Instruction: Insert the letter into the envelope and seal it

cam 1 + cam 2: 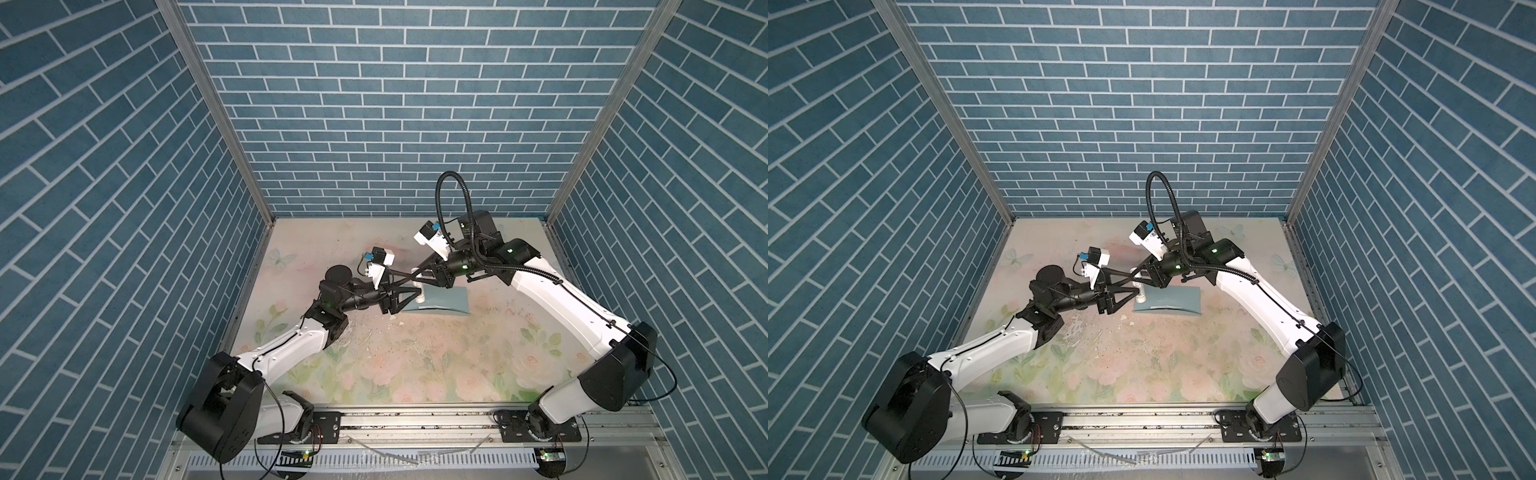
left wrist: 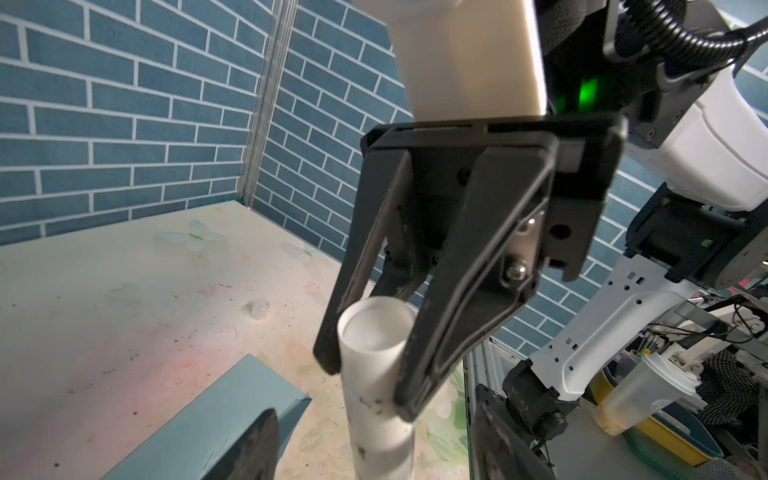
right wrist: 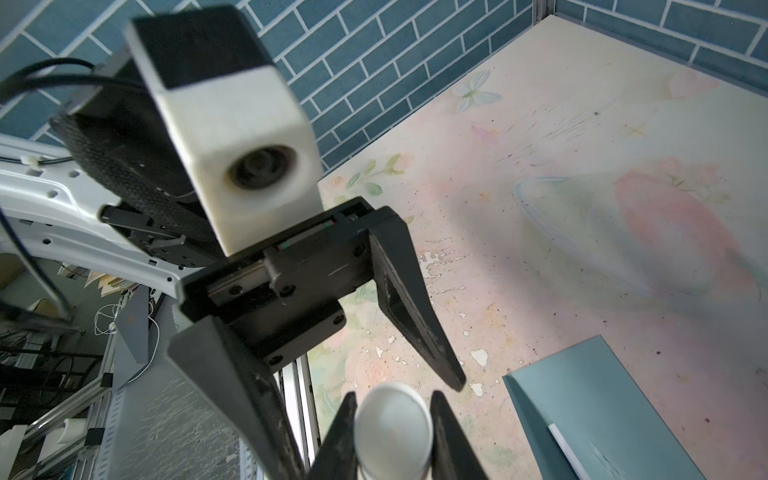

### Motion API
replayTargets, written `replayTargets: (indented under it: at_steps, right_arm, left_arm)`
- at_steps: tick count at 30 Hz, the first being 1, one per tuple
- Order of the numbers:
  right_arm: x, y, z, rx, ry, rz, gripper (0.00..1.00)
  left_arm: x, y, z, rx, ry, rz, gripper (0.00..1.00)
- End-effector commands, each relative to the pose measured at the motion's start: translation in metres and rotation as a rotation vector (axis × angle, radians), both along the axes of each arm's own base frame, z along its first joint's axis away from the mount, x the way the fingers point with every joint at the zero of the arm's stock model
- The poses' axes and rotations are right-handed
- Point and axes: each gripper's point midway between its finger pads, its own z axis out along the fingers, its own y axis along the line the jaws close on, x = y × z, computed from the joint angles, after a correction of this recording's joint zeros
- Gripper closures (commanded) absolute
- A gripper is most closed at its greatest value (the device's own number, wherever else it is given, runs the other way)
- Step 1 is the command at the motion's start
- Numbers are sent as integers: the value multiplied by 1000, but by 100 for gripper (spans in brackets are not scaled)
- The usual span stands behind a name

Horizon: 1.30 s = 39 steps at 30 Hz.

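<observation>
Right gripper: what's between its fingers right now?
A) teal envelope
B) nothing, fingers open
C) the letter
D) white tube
D: in the left wrist view the right gripper is shut on the white tube, with a finger pressed to each side. The teal envelope lies on the table, ungripped.
</observation>
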Motion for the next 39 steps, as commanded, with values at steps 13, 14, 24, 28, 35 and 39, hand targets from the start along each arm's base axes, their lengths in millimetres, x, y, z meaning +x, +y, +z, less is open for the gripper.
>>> replayTargets:
  at_steps: [13,14,24,28,35,39]
  right_arm:
    - [2,15,22,42,-95,64,95]
    - [2,15,22,41,-97,63,95]
    - [10,17,24,32,-162,28,95]
    - [19,16,27,34,-203,-20,78]
    - [38,-12,47,74,-426,-229,35]
    - [38,-28,48,150,-548,-311,18]
  left_arm:
    - [6,-6,15,-44,-1,-24,42]
    - [6,-6,14,-42,5,-25,44]
    - [12,-11,19,-55,32,-19,82]
    - [16,-12,20,-67,34,31,100]
    - [46,6,21,-81,105,309,100]
    - [60,24,23,-75,179,486,100]
